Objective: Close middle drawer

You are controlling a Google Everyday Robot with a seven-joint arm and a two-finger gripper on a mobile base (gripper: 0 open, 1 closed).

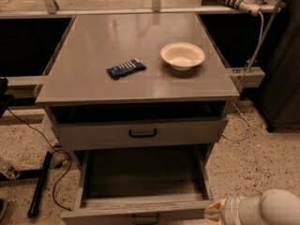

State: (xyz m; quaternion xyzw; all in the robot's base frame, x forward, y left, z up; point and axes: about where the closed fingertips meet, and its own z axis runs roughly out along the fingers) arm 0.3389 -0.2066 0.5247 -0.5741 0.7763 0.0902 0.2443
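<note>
The middle drawer [140,205] is a grey drawer with a deep box. It is pulled far out at the bottom of the camera view, its box is bare inside, and its small black bar handle [145,218] is at the frame's lower edge. My gripper [212,213] shows as a tan tip on the white arm [267,209] at the bottom right. It is right beside the drawer front's right corner; whether it touches is unclear.
Above it, a narrower grey drawer [140,133] with a black handle stands slightly out under the grey cabinet top [93,41]. On the top lie a dark blue packet [125,69] and a cream bowl [183,56]. Cables and a black bar [40,184] lie on the floor at the left.
</note>
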